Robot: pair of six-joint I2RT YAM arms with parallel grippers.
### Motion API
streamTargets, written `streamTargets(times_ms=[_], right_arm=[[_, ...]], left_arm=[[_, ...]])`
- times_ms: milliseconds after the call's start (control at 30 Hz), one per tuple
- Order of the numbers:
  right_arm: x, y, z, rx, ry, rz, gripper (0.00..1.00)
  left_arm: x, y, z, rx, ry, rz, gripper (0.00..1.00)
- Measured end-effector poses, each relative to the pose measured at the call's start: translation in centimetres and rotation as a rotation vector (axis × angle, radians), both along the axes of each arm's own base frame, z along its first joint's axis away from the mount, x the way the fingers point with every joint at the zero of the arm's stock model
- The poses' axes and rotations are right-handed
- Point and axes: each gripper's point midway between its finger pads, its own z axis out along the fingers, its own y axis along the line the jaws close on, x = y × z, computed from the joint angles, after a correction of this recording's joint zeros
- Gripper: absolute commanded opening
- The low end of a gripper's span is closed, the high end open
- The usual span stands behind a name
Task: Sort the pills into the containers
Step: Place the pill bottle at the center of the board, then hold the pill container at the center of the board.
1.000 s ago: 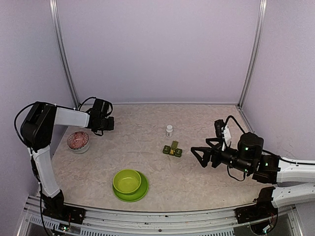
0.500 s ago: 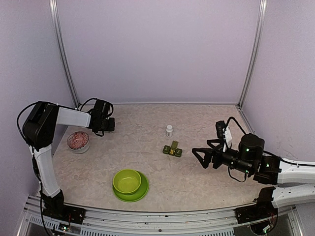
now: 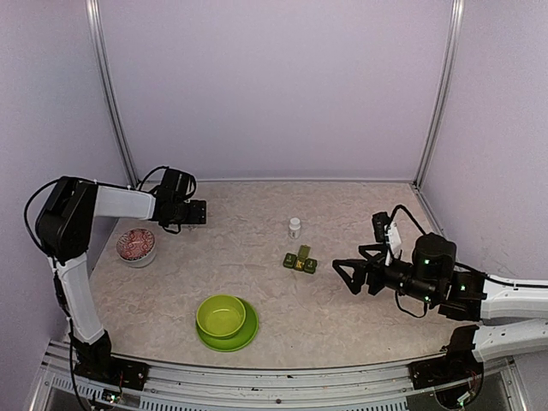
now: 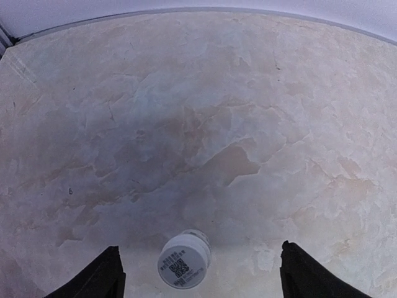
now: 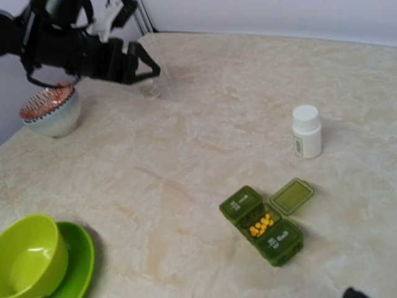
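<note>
The containers are a dark green pill box (image 5: 263, 223) (image 3: 300, 260) at mid-table. Its middle compartment stands open, lid (image 5: 291, 195) flipped back, with yellow pills (image 5: 260, 225) inside; the two end lids are down. My left gripper (image 3: 195, 211) (image 4: 198, 276) is open at the back left. A small white-capped vial (image 4: 183, 268) (image 5: 149, 90) stands on the table between its spread fingers (image 4: 105, 276), touching neither. My right gripper (image 3: 342, 274) hovers open to the right of the pill box with nothing in it. Only a dark tip of it (image 5: 355, 292) shows in its own wrist view.
A white pill bottle (image 3: 294, 227) (image 5: 307, 130) stands just behind the pill box. A lime-green bowl (image 3: 221, 315) on its plate sits near the front. A red-patterned bowl (image 3: 135, 246) (image 5: 49, 110) is at the left edge. Walls close the back and both sides.
My left gripper has gone from shut to open, letting go of the small vial, and shifted slightly right. The right arm has barely moved.
</note>
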Motion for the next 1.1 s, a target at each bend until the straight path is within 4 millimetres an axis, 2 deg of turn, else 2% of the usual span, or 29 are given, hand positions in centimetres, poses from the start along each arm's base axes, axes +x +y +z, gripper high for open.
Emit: streamTargets(times_ms=[100, 233, 467, 567, 767, 900, 1100], right_arm=[[0.1, 0.1, -0.6, -0.014, 0.013, -0.003, 1.0], [0.6, 0.2, -1.2, -0.027, 0.04, -0.013, 1.0], [3.0, 0.4, 0.3, 0.026, 0.091, -0.057, 1.0], [4.0, 0.3, 0.2, 0.043, 0.126, -0.069, 1.0], [5.7, 0.4, -1.4, 0.051, 0.217, -0.072, 1.0], [6.9, 0.8, -2.3, 0.056, 0.278, -0.065, 1.0], [8.5, 1.7, -4.7, 0.052, 0.39, -0.04, 1.0]], left_arm=[[-0.1, -0.6, 1.0, -0.017, -0.017, -0.017, 0.98], [-0.2, -1.7, 2.5, -0.03, -0.043, -0.043, 0.99], [-1.3, -6.2, 4.5, -0.061, -0.076, -0.152, 0.99], [-2.5, -9.5, 5.2, -0.092, -0.084, -0.242, 0.99], [-6.5, -16.1, 5.8, -0.197, -0.074, -0.457, 0.99], [-8.7, -18.4, 5.3, -0.246, -0.053, -0.555, 0.99], [-11.1, -20.6, 4.6, -0.315, -0.013, -0.653, 0.98]])
